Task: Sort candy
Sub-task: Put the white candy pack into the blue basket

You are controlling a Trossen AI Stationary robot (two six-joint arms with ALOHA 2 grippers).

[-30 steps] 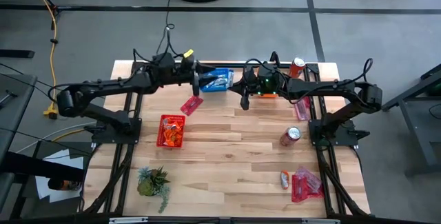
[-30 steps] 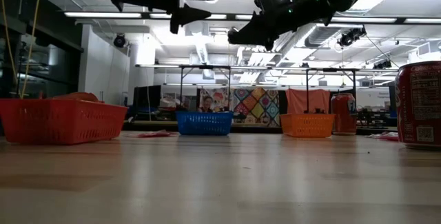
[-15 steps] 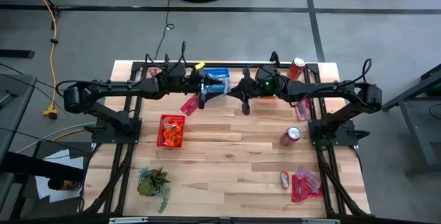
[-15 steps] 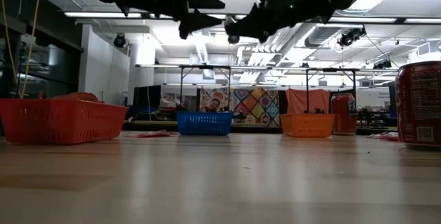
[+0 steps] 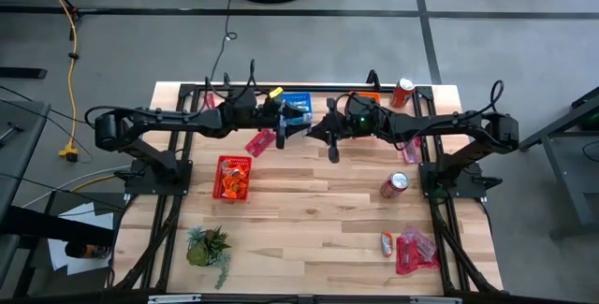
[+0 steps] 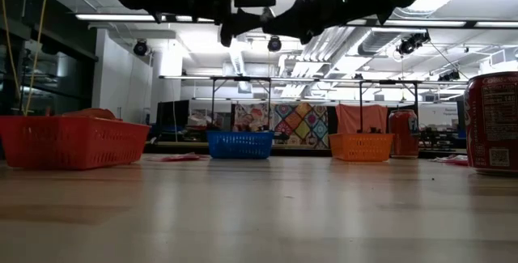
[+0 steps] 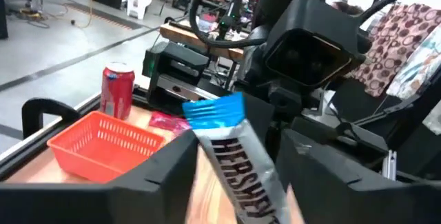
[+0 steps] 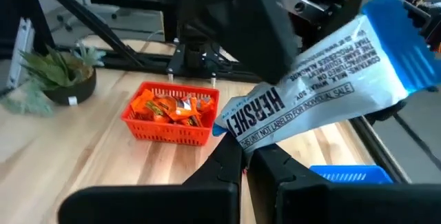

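One blue-and-white candy bar [image 8: 310,65] is up in the air between my two grippers, above the table in front of the blue basket [image 5: 298,98]. My right gripper [image 8: 246,151] reaches in from the right and is shut on the bar's lower end. My left gripper [image 7: 238,148] comes from the left and is open. Its fingers stand on either side of the bar [image 7: 238,176], with a gap showing beside the bar. More candy lies in pink heaps [image 5: 410,147] [image 5: 415,251], a pink packet [image 5: 259,142] lies alone, and orange pieces fill the red basket [image 8: 171,114]. My right gripper pinches the bar between its two fingers at its lower end [image 8: 231,122], only at the fingertips. The bar is lifted clear and slants up from the fingers, its blue crimped far end [image 8: 400,17] free in the air.
The orange basket [image 7: 103,145] sits by the far edge under my right arm, with a red soda can [image 5: 403,89] beside it. Another can [image 5: 394,184] stands right of centre. A small plant [image 5: 208,246] is at the near left. Bare wood lies in the middle [image 5: 318,201].
My left gripper has moved toward the table's right and slightly nearer, away from the blue basket's left side. My right gripper has moved slightly nearer. The two now meet in the air in front of the blue basket.
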